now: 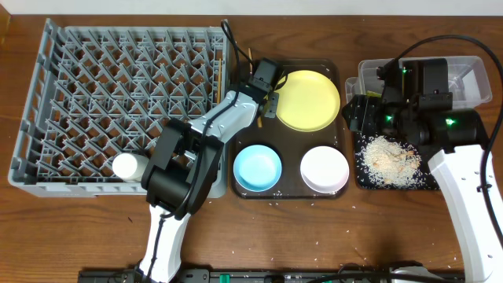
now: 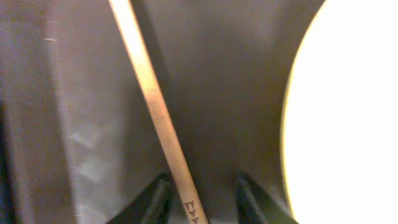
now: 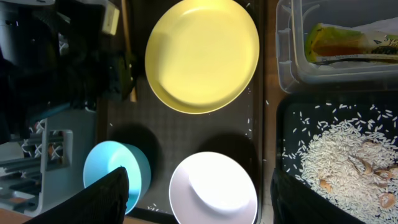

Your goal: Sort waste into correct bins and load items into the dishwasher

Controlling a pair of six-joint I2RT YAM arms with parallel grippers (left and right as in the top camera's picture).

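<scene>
The fingers (image 2: 152, 202) of the left gripper (image 2: 202, 202) look like dark, matt plastic. Between them runs a chopstick (image 2: 155, 106) of pale wood, smooth and faintly satin, with small dark printed marks near the fingertips. The serving tray (image 2: 230, 93) beneath it is dark brown, dull and finely textured. To this gripper's right the yellow plate (image 2: 348, 112) glares smooth and glossy. To the left of the right gripper (image 3: 205, 199), the blue bowl (image 3: 106, 171) and white bowl (image 3: 214, 190) look smooth and shiny. To its right the black tray (image 3: 292, 124) is matt plastic under dull, grainy rice (image 3: 336, 155). Beyond that, the tub (image 3: 286, 56) is clear plastic holding a glossy, foil-like wrapper (image 3: 348, 40).
</scene>
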